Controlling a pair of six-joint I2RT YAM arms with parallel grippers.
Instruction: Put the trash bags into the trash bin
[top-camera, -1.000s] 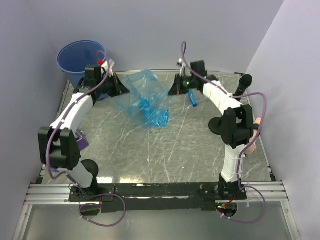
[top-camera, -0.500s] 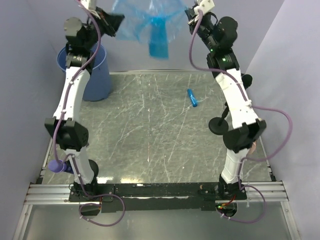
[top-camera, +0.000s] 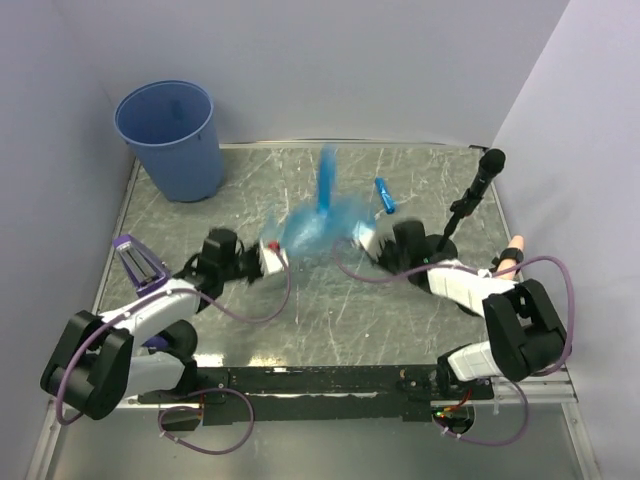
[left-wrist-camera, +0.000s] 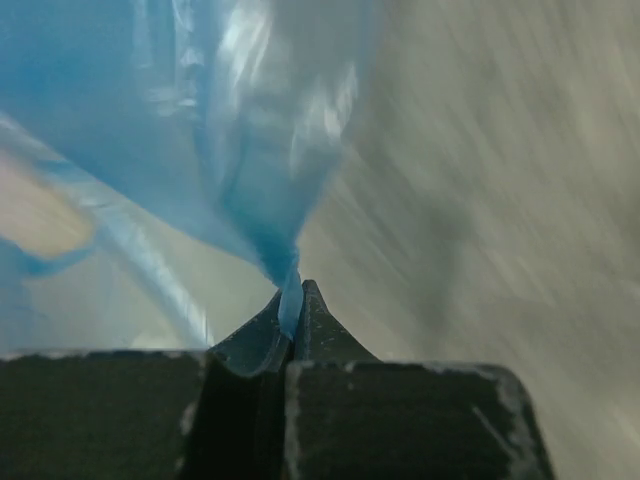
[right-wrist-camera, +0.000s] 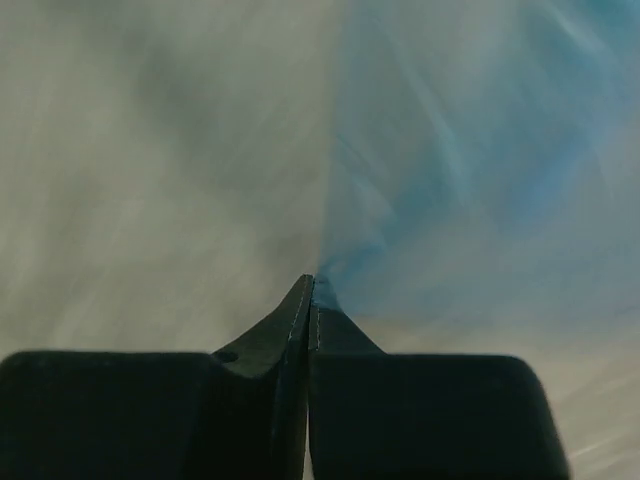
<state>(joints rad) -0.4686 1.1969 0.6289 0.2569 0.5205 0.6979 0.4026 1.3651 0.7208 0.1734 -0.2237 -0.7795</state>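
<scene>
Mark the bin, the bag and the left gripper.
bin (top-camera: 183, 165), top view, outer wall.
bag (left-wrist-camera: 250, 130), left wrist view, stretched film.
left gripper (left-wrist-camera: 293, 300), left wrist view, between shut fingertips.

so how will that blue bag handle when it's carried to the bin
Probably very floppy: the trash bag bunches to a thin twist where the left end effector pinches it. Likely light, since the film looks thin and see-through. It could slip, as the right end effector also grips only a sliver at its tips.
</scene>
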